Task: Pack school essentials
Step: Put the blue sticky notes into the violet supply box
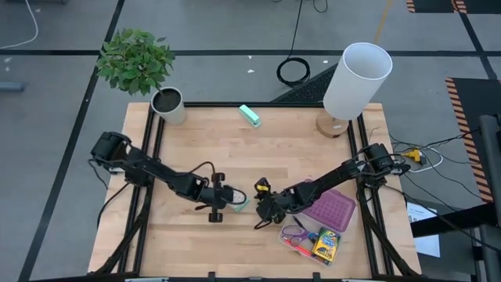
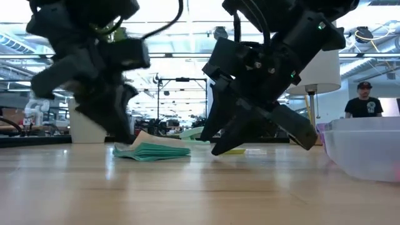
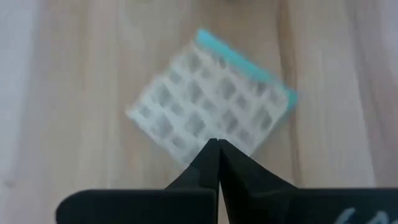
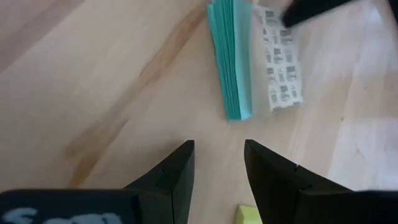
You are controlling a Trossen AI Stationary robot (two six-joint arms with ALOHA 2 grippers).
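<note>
Hovering left pincer (image 1: pixel 235 201): fingers pressed together over teal note pad (image 1: pixel 239 203)
Right pincer (image 1: pixel 261 210): fingers narrowly parted, empty, just beside pad
Bench (image 1: pixel 235 157): pad lies flat

1. Teal note pad (image 4: pixel 231 59), patterned white cover, lies flat mid-table.
2. Tiny yellow eraser (image 4: pixel 247 215) lies near it.
3. Purple-handled scissors (image 1: pixel 294 233), red pen (image 1: pixel 300 248) and crayon box (image 1: pixel 326 245) lie together beside the purple tray (image 1: pixel 333 210).

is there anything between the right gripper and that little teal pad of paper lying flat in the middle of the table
Nothing visible. The right gripper is open, and only bare table lies between its fingers and the teal pad. The shut left gripper hovers over the pad, not in the path.
</note>
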